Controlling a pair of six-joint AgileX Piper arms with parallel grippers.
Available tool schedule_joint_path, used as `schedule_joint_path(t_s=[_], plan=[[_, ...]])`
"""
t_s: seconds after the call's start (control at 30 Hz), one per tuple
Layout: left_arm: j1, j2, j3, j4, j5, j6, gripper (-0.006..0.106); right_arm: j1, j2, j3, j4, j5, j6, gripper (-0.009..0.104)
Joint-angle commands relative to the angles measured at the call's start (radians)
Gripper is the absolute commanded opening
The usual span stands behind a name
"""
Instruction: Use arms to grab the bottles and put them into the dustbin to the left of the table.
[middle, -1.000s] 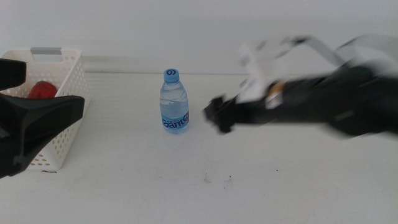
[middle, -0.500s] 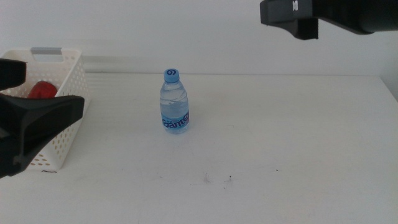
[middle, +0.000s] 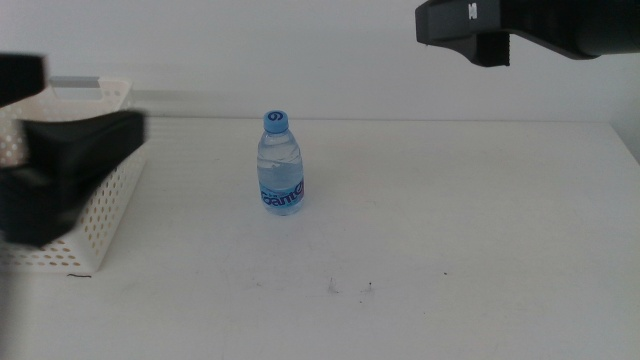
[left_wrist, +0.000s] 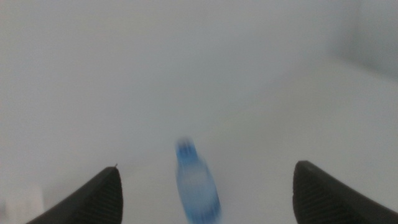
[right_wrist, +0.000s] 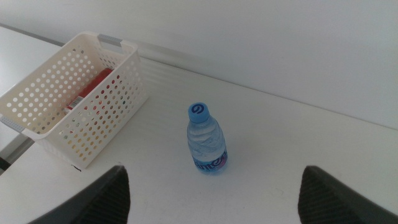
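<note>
A: Where is the water bottle (middle: 281, 163), and can you see it well?

B: It stands upright on the white table (middle: 470, 240), free on all sides, with the blue cap on top. In the middle view and the right wrist view it is sharp. In the left wrist view it is only a blue smear, because that picture is blurred all over.

A: And the dustbin (middle: 95, 215)?

B: It is on the table, well apart from the bottle, on the left arm's side. In the middle view the left gripper (middle: 65, 165) stands in front of it as a big dark blur and covers most of it; I see only part of a perforated wall and the grey handle strip. The right wrist view shows the basket whole, with a red can (right_wrist: 87, 91) lying inside. Whether anything else lies in it, I cannot tell.

A: What about the grippers?

B: The left gripper is blurred beside the dustbin, away from the bottle. Its two jaws are wide apart with nothing between them. The right gripper (middle: 480, 30) is high above the table, on the near side of the bottle, cut off by the picture's edge. Its jaws are also spread wide, and they grip nothing.
</note>
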Motion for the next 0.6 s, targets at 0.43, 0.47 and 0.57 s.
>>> schedule_joint_path(t_s=[0.43, 0.47, 0.57], plan=[[0.010, 0.347, 0.611, 0.000, -1.042, -0.117, 0.093, 0.002, -0.002, -0.004, 0.001, -0.004, -0.002, 0.088], [0.010, 0.393, 0.611, 0.000, -1.104, -0.117, 0.093, 0.002, -0.002, -0.004, 0.001, -0.004, -0.002, 0.088], [0.010, 0.553, 0.611, -0.006, -1.297, -0.119, 0.093, 0.002, -0.002, -0.004, 0.001, -0.004, -0.002, 0.088]])
